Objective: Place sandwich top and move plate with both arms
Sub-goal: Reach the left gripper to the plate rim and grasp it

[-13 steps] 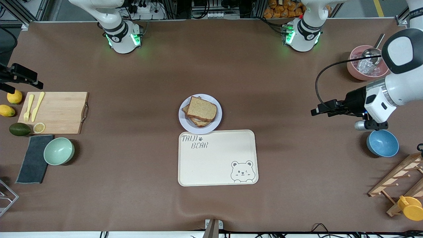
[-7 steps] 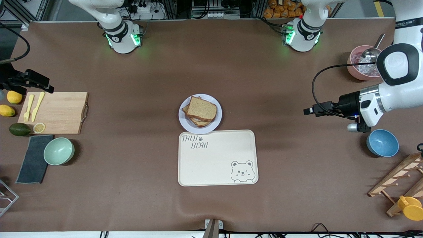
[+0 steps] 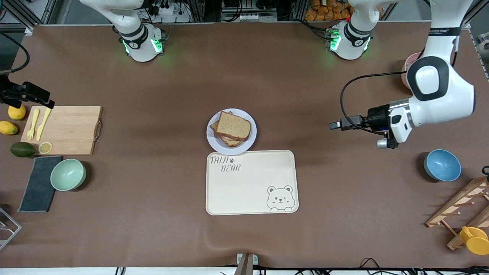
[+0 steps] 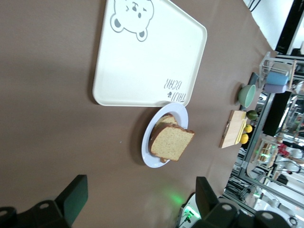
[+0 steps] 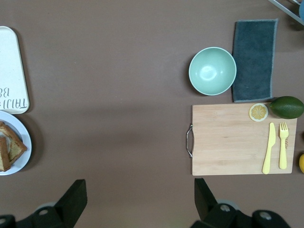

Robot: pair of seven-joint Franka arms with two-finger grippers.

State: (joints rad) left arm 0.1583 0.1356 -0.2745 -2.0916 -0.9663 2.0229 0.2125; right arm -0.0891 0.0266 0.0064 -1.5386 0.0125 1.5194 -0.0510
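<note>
Both arms are glossy white with rounded joint housings ringed in black bands, and their bases [image 3: 142, 42] glow green at the sides. The left arm [image 3: 435, 95] carries a silver wrist collar, a looping black cable and a small chrome cylinder. Its dark gripper [image 4: 137, 204] has blocky black fingers [image 4: 76, 197] with screw heads.

A matt brown paper-like sheet covers the table [image 3: 153, 214]. The round lavender-white plate [image 3: 214, 140] looks smooth and glossy; at its six o'clock lies a matt cream plastic tray [image 3: 248, 191]. The wooden cutting board [image 3: 68, 130] shows pale grain, with a dark grey cloth [image 3: 38, 183] at its seven o'clock.
</note>
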